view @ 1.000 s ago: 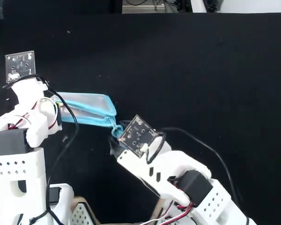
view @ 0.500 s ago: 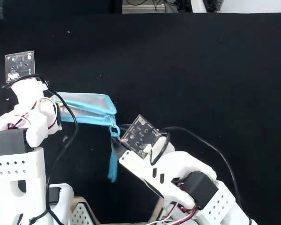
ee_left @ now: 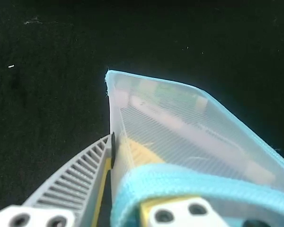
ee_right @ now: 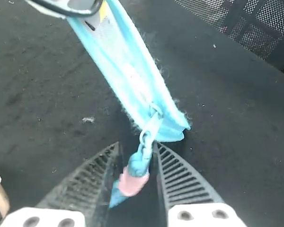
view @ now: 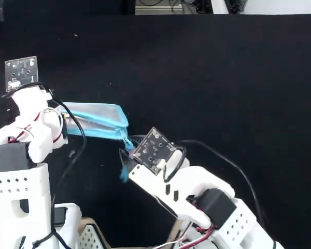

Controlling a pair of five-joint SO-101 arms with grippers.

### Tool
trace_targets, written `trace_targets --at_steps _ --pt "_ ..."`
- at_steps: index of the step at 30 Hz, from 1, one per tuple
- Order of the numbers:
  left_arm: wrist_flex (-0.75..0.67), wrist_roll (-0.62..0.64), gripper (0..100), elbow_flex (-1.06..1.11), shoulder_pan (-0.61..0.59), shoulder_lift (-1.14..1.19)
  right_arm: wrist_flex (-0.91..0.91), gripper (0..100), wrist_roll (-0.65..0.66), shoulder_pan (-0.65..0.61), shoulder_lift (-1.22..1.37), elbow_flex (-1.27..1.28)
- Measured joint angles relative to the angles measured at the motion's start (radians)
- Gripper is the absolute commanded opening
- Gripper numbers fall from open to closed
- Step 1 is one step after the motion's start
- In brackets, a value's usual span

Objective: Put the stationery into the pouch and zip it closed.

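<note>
Pouch (view: 96,120) is out over the left part of the black table (view: 223,78), stationery showing through its clear side. The left claw (ee_left: 118,161) is clamped tight on the end nearest its arm. At the zip end, the right claw (ee_right: 137,151) is parted just a crack, the blue pull strap (ee_right: 141,158) dangling between its fingers, not clearly pinched.

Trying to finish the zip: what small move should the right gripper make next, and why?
Probably close the right gripper on the zipper strap. The strap hangs loose between its open fingers, and the left gripper clamps the other end of the pouch, so a pull would have something to work against.
</note>
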Motion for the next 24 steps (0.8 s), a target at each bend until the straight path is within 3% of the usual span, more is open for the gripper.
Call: trace_targets --at_steps 7,12,15,24 --pt "0.000 0.000 3 0.000 0.000 0.000 -0.038 2.3 0.000 -0.002 0.000 0.023" --pt "0.000 0.000 3 0.000 0.000 0.000 -0.038 5.8 0.000 0.000 0.000 0.023" --pt "0.000 0.000 3 0.000 0.000 0.000 -0.038 2.6 0.000 0.002 0.000 0.023" --pt "0.000 0.000 3 0.000 0.000 0.000 -0.043 1.1 0.000 0.109 0.000 0.006"
